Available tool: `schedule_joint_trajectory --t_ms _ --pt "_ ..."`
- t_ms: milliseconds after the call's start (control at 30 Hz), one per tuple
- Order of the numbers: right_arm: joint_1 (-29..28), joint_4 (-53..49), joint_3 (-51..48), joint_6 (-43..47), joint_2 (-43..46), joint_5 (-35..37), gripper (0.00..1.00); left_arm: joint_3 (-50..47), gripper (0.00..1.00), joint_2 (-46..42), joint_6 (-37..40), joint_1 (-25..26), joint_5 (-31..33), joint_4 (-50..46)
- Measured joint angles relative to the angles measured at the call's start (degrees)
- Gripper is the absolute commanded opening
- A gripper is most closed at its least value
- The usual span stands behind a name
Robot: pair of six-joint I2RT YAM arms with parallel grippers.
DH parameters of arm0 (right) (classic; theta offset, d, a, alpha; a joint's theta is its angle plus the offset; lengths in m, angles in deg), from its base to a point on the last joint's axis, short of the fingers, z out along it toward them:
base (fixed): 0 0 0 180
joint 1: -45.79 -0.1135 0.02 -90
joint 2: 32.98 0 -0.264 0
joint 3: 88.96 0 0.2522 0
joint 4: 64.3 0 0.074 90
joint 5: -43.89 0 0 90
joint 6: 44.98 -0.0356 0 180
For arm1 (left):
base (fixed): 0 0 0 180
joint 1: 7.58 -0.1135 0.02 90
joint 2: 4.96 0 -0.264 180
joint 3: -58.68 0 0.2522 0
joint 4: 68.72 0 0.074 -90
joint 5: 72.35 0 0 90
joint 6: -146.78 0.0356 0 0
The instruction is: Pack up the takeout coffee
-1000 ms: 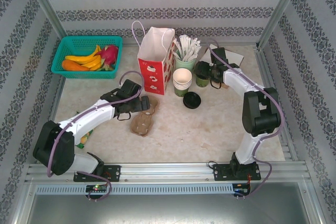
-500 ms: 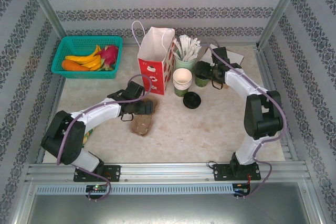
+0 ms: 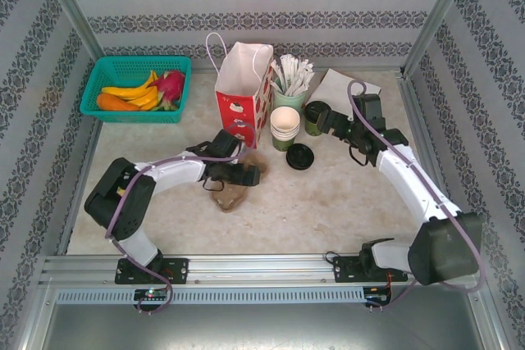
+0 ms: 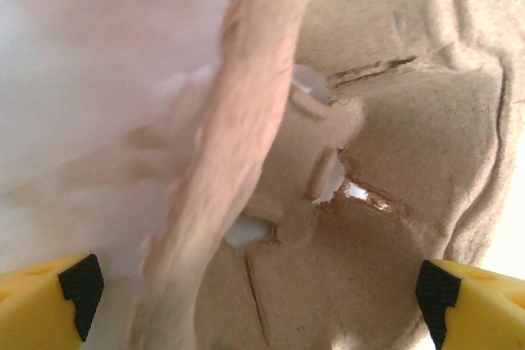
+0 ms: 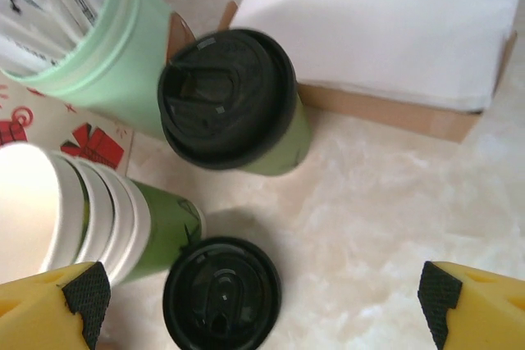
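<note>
We see the left claw [image 3: 247, 175] low over the brown pulp tray [image 3: 230, 195], which lies on the counter [image 3: 328, 202] in front of the red-and-white paper bag [image 3: 244, 97]. In the left wrist view the tray's moulded wells [image 4: 385, 161] sit close under the camera, and the yellow fingers [image 4: 41, 305] stand spread wide to either side. We cannot tell whether the pads touch the pulp.

The right claw [image 3: 327, 121] is raised well above the counter, away from the lidded green cup [image 3: 315, 117], its jaws spread wide with nothing between them. From the right wrist we look down on that cup [image 5: 234, 104], upright, with its black lid pressed on. It stands just beside the pale green cup of wrapped straws [image 5: 98, 47] and near a stack of white napkins [image 5: 385, 22]. A spare black lid [image 5: 221, 294] lies flat on the counter, next to a stack of empty paper cups [image 5: 90, 211].

A green basket of fruit [image 3: 136, 88] sits at the far left, well apart.
</note>
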Motion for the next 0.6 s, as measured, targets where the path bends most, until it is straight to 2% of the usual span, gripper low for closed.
schedule_joint_trajectory --t_ms 200,367,600 --pt "0.0 -2.6 -4.0 0.9 5.2 0.2 0.98 11.9 1.0 7.4 2.9 4.5 -3.7 -2.7" --pt "0.0 -3.2 -6.4 0.9 8.5 0.5 0.98 20.3 1.0 11.4 4.8 6.1 -8.3 -5.6" --pt "0.0 -3.9 -7.8 1.1 10.1 0.5 0.98 24.9 1.0 14.1 6.6 8.5 -11.2 -9.2"
